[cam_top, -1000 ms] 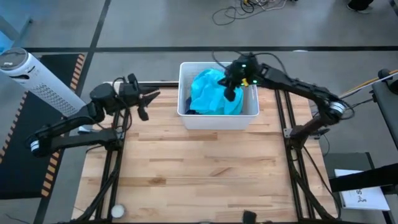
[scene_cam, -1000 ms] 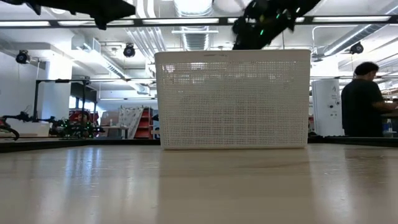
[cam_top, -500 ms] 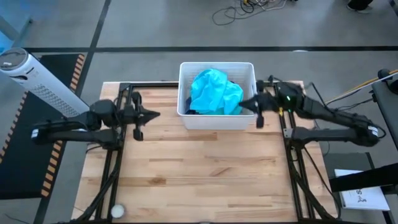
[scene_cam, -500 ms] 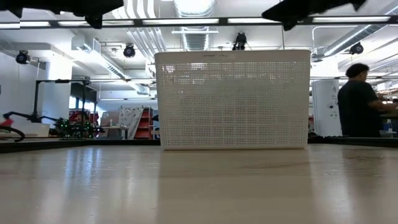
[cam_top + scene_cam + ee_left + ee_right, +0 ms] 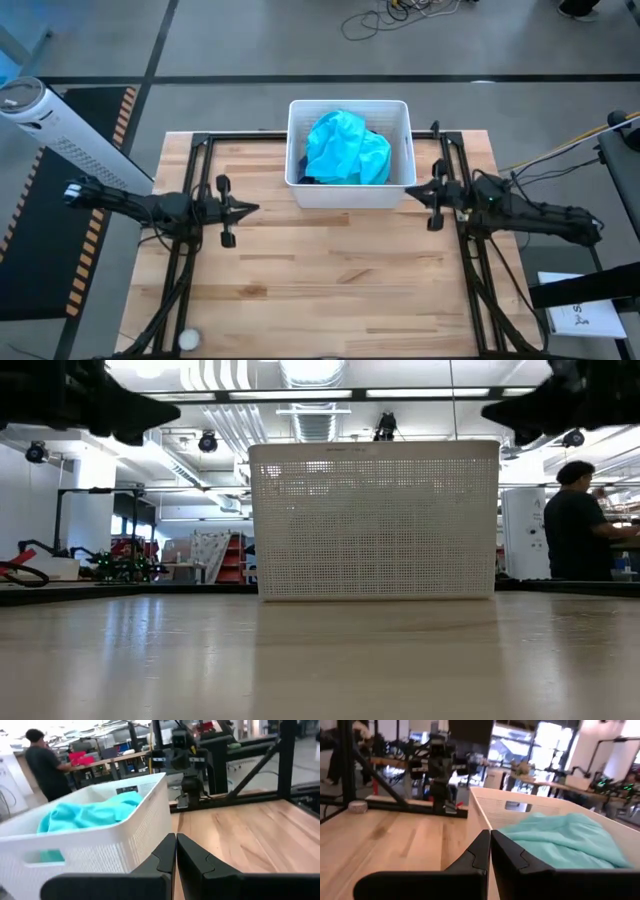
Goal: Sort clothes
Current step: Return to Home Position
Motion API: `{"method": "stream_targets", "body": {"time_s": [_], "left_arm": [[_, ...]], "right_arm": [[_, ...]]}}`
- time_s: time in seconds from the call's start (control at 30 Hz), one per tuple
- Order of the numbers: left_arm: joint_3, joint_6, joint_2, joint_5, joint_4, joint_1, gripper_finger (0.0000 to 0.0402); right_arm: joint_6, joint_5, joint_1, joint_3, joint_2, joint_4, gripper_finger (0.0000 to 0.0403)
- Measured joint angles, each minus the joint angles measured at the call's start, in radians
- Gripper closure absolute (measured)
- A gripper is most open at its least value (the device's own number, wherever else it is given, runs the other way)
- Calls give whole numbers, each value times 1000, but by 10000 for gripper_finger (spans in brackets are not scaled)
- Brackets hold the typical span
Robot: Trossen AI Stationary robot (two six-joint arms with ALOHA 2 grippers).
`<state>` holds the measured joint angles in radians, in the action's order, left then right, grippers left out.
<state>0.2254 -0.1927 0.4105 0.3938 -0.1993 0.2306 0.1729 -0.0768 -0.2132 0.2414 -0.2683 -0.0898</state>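
Observation:
The large turquoise garment (image 5: 345, 148) lies heaped in the white slatted basket (image 5: 348, 195) at the table's far middle; a bit of dark cloth (image 5: 308, 180) shows under it. It also shows in the left wrist view (image 5: 90, 812) and the right wrist view (image 5: 560, 840). The other clothes are hidden. My left gripper (image 5: 252, 209) is shut and empty, left of the basket. My right gripper (image 5: 409, 192) is shut and empty, right of the basket's near corner. Both hover above the table.
The bare wooden table (image 5: 320, 280) spreads in front of the basket. A roll of tape (image 5: 188, 340) lies at the near left corner. A white cylinder device (image 5: 60, 130) stands off the table's left. A person (image 5: 580, 520) stands in the room behind.
My right gripper has left the basket, gone toward the table's right and near side, and is now beside the basket's near right corner, empty. My left gripper has drawn toward the near edge and levelled out. The turquoise garment stays in the basket.

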Motion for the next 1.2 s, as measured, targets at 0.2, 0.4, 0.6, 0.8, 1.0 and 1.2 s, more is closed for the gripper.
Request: {"method": "stream_targets", "body": {"time_s": [0.2,0.4,0.6,0.8,1.0,1.2], "left_arm": [[-66,70,-159,-7,77,0,402],[-67,99,-329,-63,232,-9,402],[-135,101,-408,-45,215,-15,402],[-214,143,-381,-64,135,-72,401],[-211,133,-379,-248,117,-235,401],[-215,199,-397,-403,152,-436,401]], "right_arm": [[3,27,9,-138,264,81,403],[1,39,8,-150,245,107,403],[-9,-25,8,-187,268,39,403],[-44,-51,8,-228,259,27,403],[-67,-137,8,-226,268,46,403],[-84,-127,7,-225,240,55,403]]}}
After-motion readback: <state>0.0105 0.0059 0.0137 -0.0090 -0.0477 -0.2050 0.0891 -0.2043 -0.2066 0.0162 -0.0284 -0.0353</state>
